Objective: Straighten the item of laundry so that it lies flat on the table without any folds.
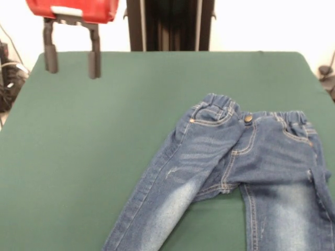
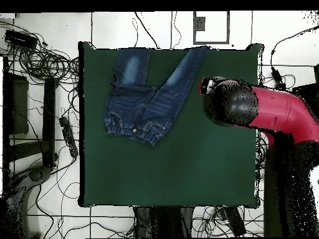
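The jeans (image 1: 235, 167) lie waistband toward the robot, legs splayed away across the table (image 1: 104, 130). The gripper (image 1: 72, 63) hangs released, fingers apart, well clear.

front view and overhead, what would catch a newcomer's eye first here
The blue jeans stand out most: they lie on the green table toward its front-right part in the front view, legs spread apart. Next comes the red arm's gripper, open and hanging empty over the front-left part, well away from the jeans.
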